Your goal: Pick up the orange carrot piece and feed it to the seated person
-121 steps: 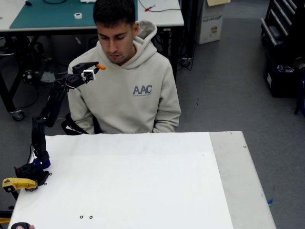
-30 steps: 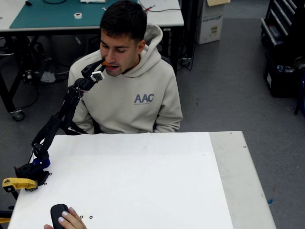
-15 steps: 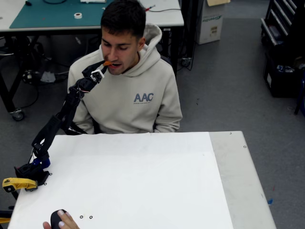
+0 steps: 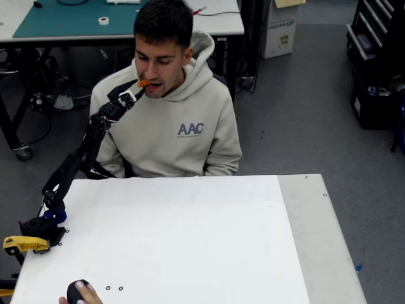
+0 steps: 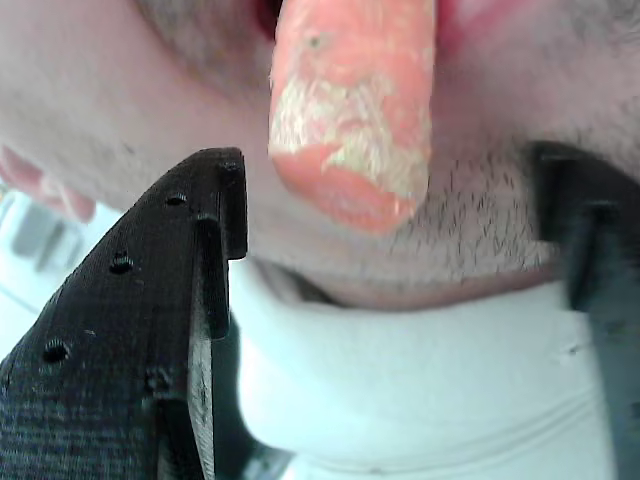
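The gripper (image 5: 395,230) is partly open, with one black finger (image 5: 150,330) on the left of the wrist view and the other at the right edge. The carrot's near end is between the fingertips, but they pinch nothing. The carrot (image 5: 355,110) sticks out into the gap, and the fingers do not touch it. Its top end is in the person's mouth, and its cut end points down over the chin. In the fixed view the gripper (image 4: 130,94) is held up high, right by the person's (image 4: 171,120) mouth, and the carrot (image 4: 144,83) is a small orange bit at the lips. The black arm (image 4: 79,158) slopes up from its base (image 4: 41,227) at the left edge of the white table (image 4: 190,247). A yellow clamp (image 4: 22,244) sits beside the base. The person sits behind the table in a beige hoodie and leans a little toward the gripper. At the bottom edge of the table a hand (image 4: 85,294) rests on a black mouse (image 4: 74,292).
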Tool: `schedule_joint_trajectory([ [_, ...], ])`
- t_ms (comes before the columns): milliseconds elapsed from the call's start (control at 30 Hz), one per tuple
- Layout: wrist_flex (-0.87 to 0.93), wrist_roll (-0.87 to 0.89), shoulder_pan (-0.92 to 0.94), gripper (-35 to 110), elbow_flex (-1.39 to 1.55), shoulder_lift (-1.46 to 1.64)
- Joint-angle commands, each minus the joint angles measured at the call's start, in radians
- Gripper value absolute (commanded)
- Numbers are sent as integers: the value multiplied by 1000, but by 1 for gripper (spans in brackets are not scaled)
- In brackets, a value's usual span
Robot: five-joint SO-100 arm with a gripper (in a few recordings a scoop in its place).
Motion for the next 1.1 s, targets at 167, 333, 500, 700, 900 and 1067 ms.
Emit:
schedule_joint_trajectory([
  [167, -11, 9, 91, 29, -31, 64],
  [333, -11, 0, 164, 27, -31, 63],
  [500, -11, 0, 239, 26, -31, 63],
  [700, -11, -2, 325, 26, -31, 63],
  [900, -11, -2, 436, 12, -31, 63],
  [1067, -11, -3, 551, -3, -29, 57],
])
